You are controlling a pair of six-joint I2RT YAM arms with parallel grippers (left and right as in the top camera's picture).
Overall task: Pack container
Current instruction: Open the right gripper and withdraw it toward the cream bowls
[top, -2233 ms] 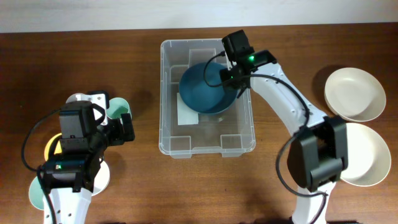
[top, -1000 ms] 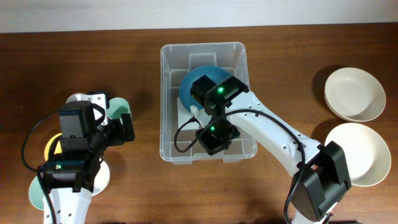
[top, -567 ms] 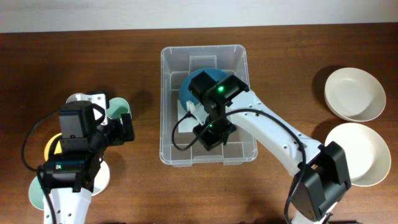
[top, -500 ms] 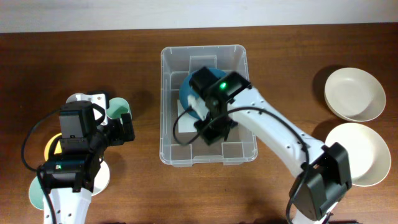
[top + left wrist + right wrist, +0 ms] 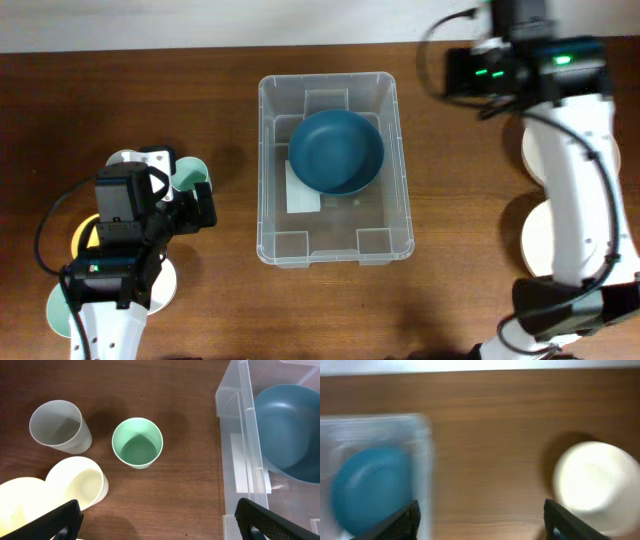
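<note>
Now | wooden table (image 5: 200, 90), white wall (image 5: 200, 20) beyond | blue bowl (image 5: 336, 152) in container (image 5: 265, 150) | both jaws spread, empty

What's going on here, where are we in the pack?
Two arms are packing the container. A blue bowl sits inside it. The right gripper hangs open and empty above the table between the container and a white bowl. The left gripper hovers open above a green cup and a grey cup; neither is picked up.
</note>
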